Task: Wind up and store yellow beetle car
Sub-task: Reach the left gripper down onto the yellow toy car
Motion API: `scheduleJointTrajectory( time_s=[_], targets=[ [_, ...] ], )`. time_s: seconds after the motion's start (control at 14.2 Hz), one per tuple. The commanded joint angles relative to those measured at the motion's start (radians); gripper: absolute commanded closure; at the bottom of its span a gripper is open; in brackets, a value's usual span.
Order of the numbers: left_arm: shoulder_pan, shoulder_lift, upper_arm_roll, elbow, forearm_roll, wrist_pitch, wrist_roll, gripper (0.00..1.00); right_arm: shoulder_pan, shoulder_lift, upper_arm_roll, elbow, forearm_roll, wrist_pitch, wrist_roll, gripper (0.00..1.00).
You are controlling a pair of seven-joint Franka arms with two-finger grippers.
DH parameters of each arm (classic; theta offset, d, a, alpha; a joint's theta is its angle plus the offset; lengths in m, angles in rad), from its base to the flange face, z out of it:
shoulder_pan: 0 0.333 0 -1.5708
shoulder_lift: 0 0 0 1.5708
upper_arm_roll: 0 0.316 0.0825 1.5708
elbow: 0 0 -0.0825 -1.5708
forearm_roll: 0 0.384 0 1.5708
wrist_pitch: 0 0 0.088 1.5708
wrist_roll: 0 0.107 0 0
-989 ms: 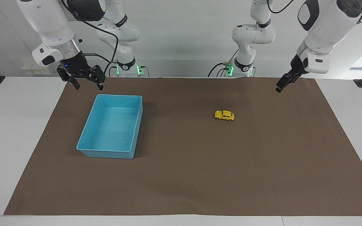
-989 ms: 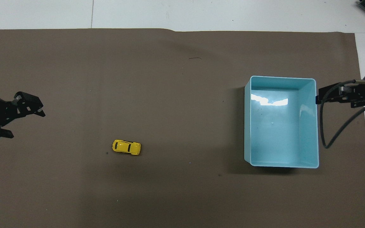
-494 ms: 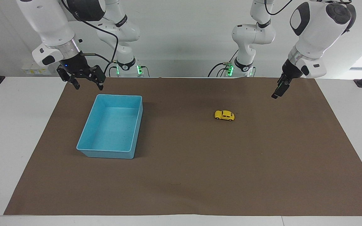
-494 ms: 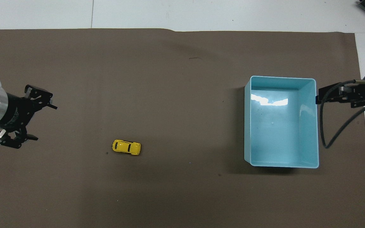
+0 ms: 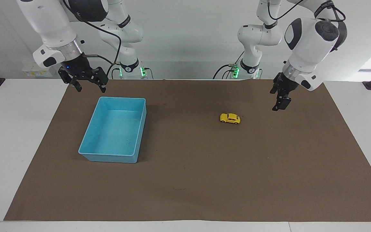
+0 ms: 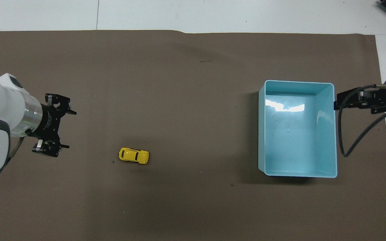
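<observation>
Reaching: I have the left gripper (image 5: 280, 103) up in the air over the brown mat (image 5: 185, 193), at the left arm's end of the table, its fingers spread wide and holding nothing.
Step in hand: the approach to the car, as I judge it; nothing is gripped, wound or stored yet.
Car: the yellow beetle car (image 5: 230, 118) sits on its wheels on the mat, toward the left arm's end, well apart from the blue bin (image 5: 90, 141) and closer to the mat's edge by the robots than to the opposite edge.
Bin: open-topped, nothing in it that I can see, toward the right arm's end of the mat.
Right gripper: the right gripper (image 5: 87, 84) waits over the mat's edge by the bin's corner nearest the robots, fingers spread, holding nothing.
Next move: I would bring the left gripper over the car, come down with a finger on each flank, and close gently; the body is small and rounded, so an off-centre pinch could squirt it away.
</observation>
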State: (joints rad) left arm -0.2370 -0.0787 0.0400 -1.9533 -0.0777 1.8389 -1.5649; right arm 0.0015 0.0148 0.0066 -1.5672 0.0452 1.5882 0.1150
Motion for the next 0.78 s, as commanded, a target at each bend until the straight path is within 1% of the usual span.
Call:
scheduleJointTrajectory(
  time_s=[0.0,0.14,0.28,0.42,0.56,0.71],
  targets=[
    [-0.083,-0.012,0.014,-0.109,-0.011,0.101,-0.087,0.00,-0.009,-0.010,0.009,-0.014,0.004,0.009,-0.026,0.00],
    [-0.117,-0.009,0.014,-0.174,-0.020,0.189,-0.136,0.00,-0.009,-0.010,0.009,-0.014,0.004,0.009,-0.026,0.00],
    [-0.160,0.029,0.014,-0.222,-0.050,0.242,-0.138,0.00,-0.009,-0.010,0.009,-0.014,0.004,0.009,-0.026,0.00],
    [-0.194,0.043,0.014,-0.277,-0.074,0.328,-0.138,0.00,-0.009,-0.010,0.009,-0.014,0.004,0.009,-0.026,0.00],
    [-0.240,0.050,0.014,-0.334,-0.077,0.397,-0.139,0.00,-0.009,-0.010,0.009,-0.014,0.004,0.009,-0.026,0.00],
    [-0.254,0.050,0.014,-0.392,-0.085,0.466,-0.153,0.00,-0.009,-0.010,0.009,-0.014,0.004,0.009,-0.026,0.00]
  ],
)
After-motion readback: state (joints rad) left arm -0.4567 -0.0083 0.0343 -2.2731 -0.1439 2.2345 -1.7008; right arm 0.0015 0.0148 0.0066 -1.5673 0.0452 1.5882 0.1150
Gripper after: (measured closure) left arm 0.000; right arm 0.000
